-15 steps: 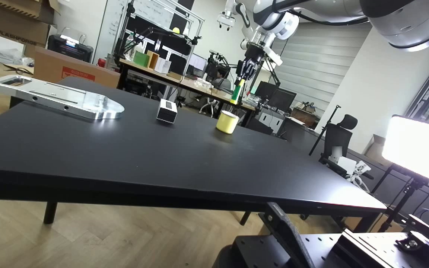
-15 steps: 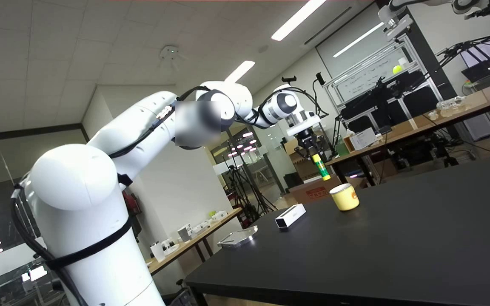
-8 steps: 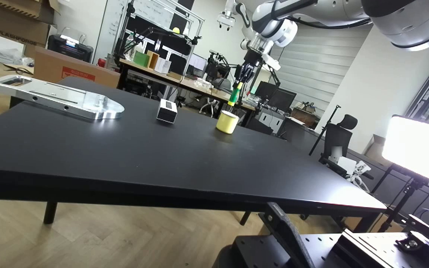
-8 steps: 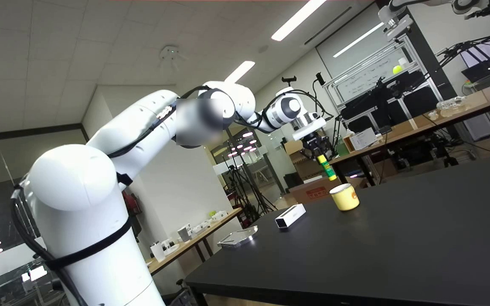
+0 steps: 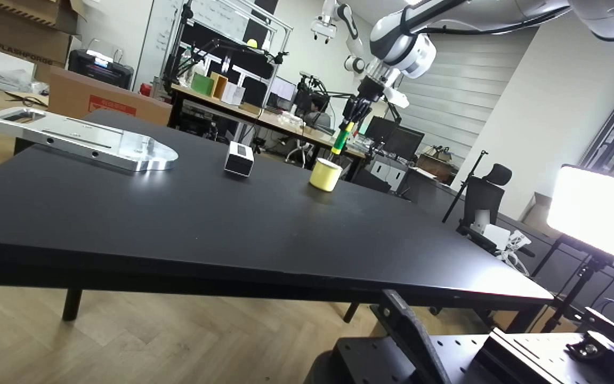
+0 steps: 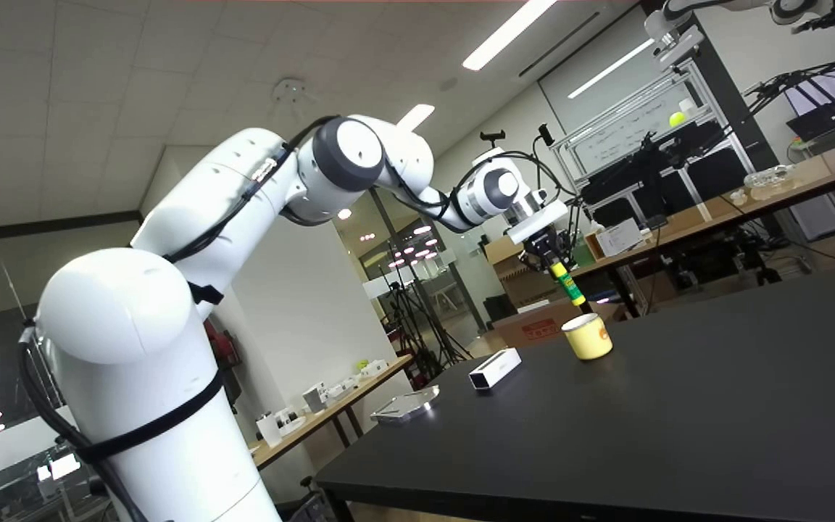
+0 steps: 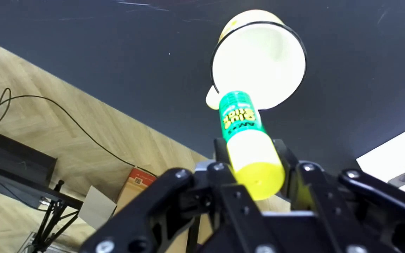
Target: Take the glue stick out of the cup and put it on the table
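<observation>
Seemingly, glue stick above cup rim

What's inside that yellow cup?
The wrist view shows only the bright white inside of the yellow cup; I see nothing lying there. The glue stick, held above it by the fingers, covers a small patch at one edge, so that bit is hidden.

One glue stick; one yellow cup — one long white box; one metal plate
</observation>
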Controlling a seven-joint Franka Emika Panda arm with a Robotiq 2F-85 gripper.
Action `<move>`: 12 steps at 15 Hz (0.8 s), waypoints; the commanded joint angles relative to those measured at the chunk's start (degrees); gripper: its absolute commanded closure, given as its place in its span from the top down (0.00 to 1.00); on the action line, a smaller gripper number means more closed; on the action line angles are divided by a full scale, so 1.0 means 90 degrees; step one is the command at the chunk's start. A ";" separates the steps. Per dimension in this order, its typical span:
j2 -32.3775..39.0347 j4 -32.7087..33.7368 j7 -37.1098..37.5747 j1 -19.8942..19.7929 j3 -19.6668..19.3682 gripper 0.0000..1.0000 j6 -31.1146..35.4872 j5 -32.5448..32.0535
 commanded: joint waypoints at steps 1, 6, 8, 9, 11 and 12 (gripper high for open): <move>-0.1005 -0.1521 -0.0218 -0.0313 0.0177 0.09 0.0517 0.0026; -0.1886 -0.2959 -0.0607 -0.0656 0.0318 0.09 0.0847 0.0139; -0.2261 -0.3570 -0.0761 -0.0764 0.0345 0.09 0.1012 0.0223; -0.2440 -0.3879 -0.0879 -0.0821 0.0366 0.09 0.1104 0.0298; -0.2815 -0.4516 -0.1070 -0.0910 0.0394 0.09 0.1303 0.0409; -0.3006 -0.4842 -0.1189 -0.0947 0.0405 0.09 0.1410 0.0488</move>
